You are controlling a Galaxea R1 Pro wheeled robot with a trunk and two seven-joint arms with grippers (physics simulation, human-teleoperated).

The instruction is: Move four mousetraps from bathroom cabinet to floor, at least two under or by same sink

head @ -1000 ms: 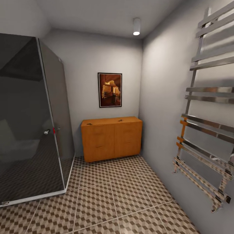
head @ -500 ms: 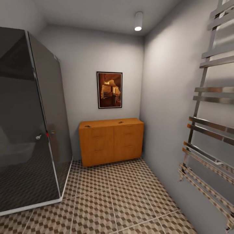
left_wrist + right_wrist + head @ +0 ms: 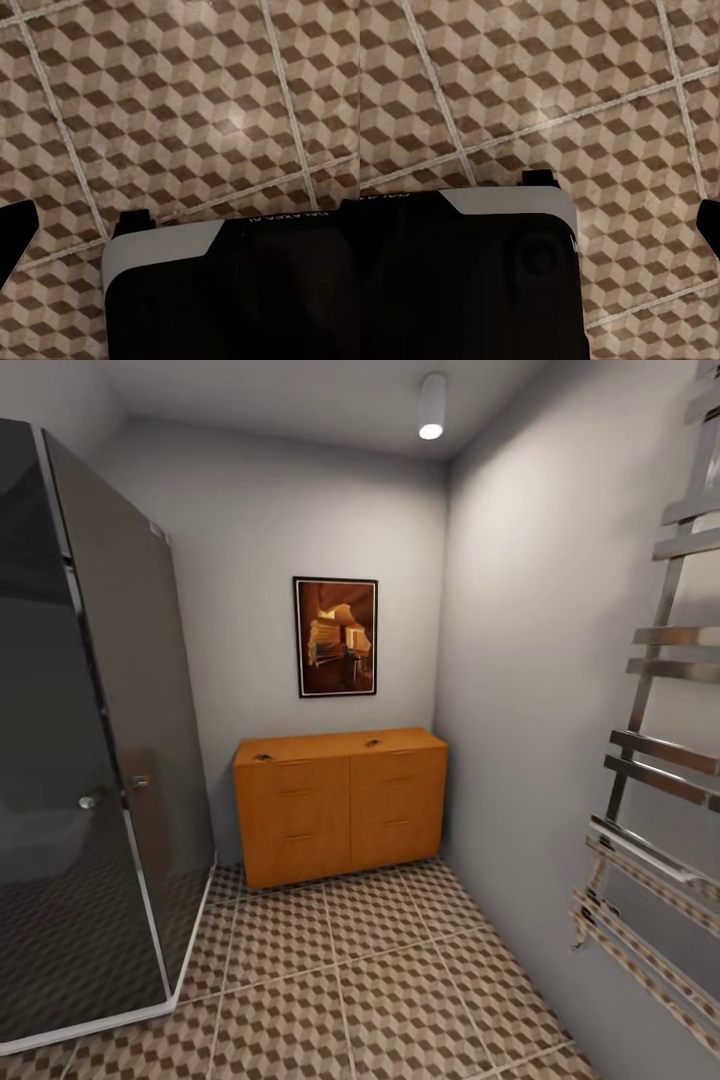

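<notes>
You've rolled closer; cabinet [image 3: 340,805] sits larger at frame centre, two mousetraps [image 3: 372,741] on top. Still approaching: keep driving, then reach. Gripper states: both open.

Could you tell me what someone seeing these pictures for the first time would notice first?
Probably the orange-brown cabinet against the far wall, bright against the grey room, with a framed picture hanging above it. Next come the dark glass shower enclosure at the left and the chrome towel rail on the right wall. The cube-patterned bathroom floor runs up to the cabinet.
</notes>
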